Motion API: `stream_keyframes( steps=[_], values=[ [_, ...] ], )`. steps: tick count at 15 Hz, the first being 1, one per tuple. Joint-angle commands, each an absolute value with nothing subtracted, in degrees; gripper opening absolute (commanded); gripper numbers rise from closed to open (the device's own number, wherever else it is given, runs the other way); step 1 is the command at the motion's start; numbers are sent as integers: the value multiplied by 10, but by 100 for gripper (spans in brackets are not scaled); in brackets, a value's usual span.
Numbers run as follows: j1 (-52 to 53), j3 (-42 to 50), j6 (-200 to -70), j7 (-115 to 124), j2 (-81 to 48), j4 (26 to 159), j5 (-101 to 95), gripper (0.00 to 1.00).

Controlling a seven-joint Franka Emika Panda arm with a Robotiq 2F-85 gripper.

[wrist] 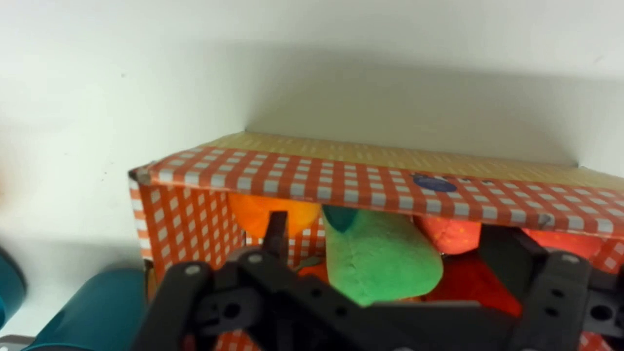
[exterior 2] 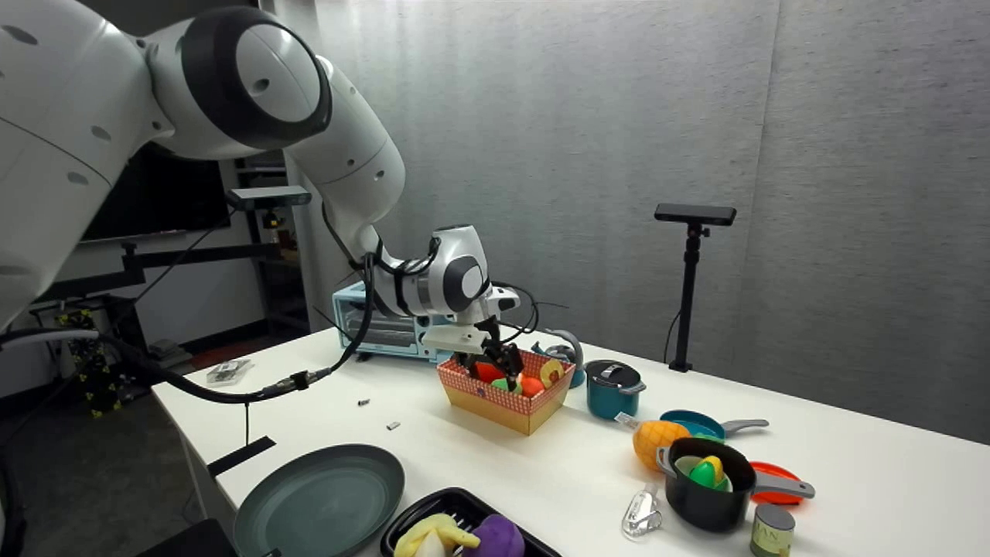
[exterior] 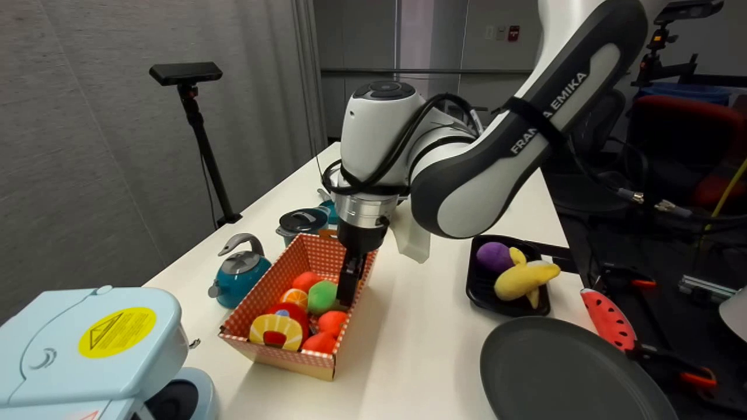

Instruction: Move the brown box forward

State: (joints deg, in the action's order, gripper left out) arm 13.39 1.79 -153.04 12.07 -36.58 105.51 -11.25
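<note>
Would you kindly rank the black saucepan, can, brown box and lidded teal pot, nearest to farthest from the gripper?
In an exterior view:
1. Brown box: the gripper reaches inside
2. Lidded teal pot: right of box
3. Black saucepan: farther right
4. Can: in front of the saucepan

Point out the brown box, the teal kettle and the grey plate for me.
Brown box (exterior 2: pixel 489 404): in an exterior view, on its outer side wall.
Teal kettle (exterior: pixel 240 283): in an exterior view, on its rounded body.
Grey plate (exterior 2: pixel 319 499): in an exterior view, on its bare flat middle.
</note>
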Motion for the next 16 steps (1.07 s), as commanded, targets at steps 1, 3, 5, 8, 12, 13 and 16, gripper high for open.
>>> stream_keyframes(
  steps=[1, 3, 5, 8, 12, 13, 16],
  values=[
    [112, -8, -1526, 82, -308, 1127, -90, 100],
    [105, -15, -1525, 74, -295, 1145, -84, 100],
    [96, -23, -1524, 64, -286, 1159, -74, 100],
    [84, -32, -1524, 51, -275, 1178, -58, 100],
    [70, -43, -1524, 36, -260, 1209, -36, 100],
    [67, -45, -1524, 32, -256, 1218, -31, 100],
    [59, -51, -1525, 23, -246, 1240, -17, 100]
  ],
)
